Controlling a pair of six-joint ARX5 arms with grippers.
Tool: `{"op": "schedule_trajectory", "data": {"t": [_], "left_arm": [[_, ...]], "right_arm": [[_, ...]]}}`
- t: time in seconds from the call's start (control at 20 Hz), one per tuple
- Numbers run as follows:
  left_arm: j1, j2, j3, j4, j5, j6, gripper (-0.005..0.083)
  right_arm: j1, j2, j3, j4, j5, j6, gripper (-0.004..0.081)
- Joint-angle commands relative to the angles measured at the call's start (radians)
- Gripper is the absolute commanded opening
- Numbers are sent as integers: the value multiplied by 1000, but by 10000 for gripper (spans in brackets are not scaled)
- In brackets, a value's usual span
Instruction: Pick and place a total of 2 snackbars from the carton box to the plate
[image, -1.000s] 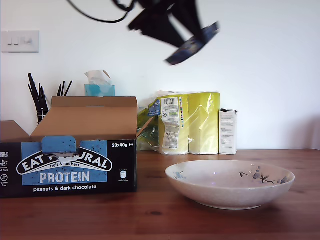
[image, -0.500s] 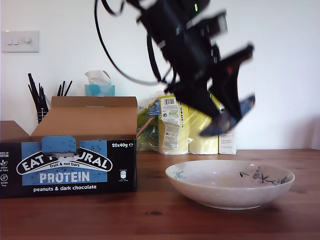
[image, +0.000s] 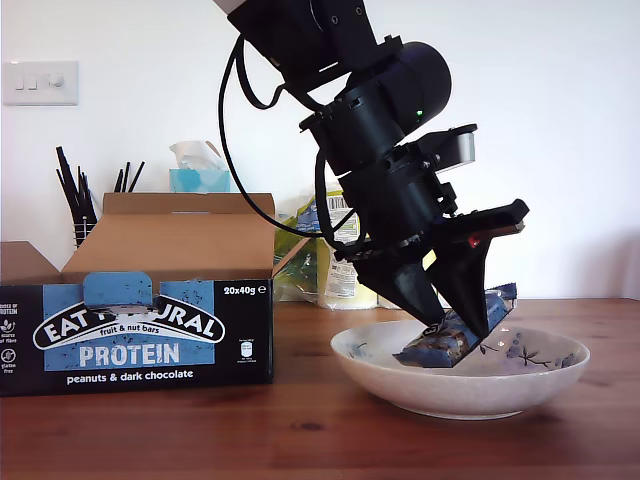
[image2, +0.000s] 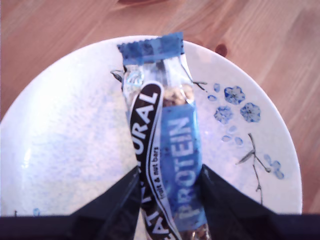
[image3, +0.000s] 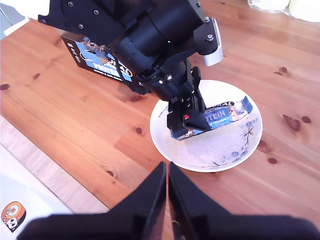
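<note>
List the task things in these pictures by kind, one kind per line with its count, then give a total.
Snackbar: 1, held over the plate by my first claw
Carton box: 1
Plate: 1
Total: 3

One snack bar (image: 448, 342) is showing, along with one plate (image: 520, 385) and one big carton box (image: 140, 335). Behind are standing one tissue box (image: 199, 178), one small white carton (image: 456, 263), one yellow multipack (image: 390, 250) and one pot of dark sticks (image: 80, 200). Two tools are showing: my first tool (image2: 167, 200) and my second tool (image3: 167, 200).
</note>
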Motion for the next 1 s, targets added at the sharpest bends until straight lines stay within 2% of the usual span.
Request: {"op": "schedule_trajectory", "data": {"t": [0.0, 0.15, 0.2, 0.4, 0.45, 0.5, 0.65, 0.8, 0.95], "left_arm": [[-2, 27, -9, -9, -1, -2, 221], [-3, 28, -9, -40, -1, -6, 431], [-3, 28, -9, -45, -1, -6, 464], [-3, 26, -8, -47, 11, -11, 459], [-3, 24, 2, -64, 13, -15, 418], [-3, 17, 18, -91, 14, -19, 336], [-3, -42, 64, -146, 61, -17, -3], [-3, -136, 75, -167, 57, -40, -19], [14, -230, 75, -298, -16, -107, -19]], "right_arm": [[3, -5, 5, 5, 3, -5, -13], [3, -5, 5, 5, 3, -5, -13], [3, -5, 5, 5, 3, -5, -13], [3, -5, 5, 5, 3, -5, -13], [3, -5, 5, 5, 3, -5, -13], [3, -5, 5, 5, 3, -6, -13], [3, -5, 5, 5, 3, -8, -13], [3, -5, 5, 5, 3, -8, -13], [3, -4, 5, 7, 2, -22, -13]]}}
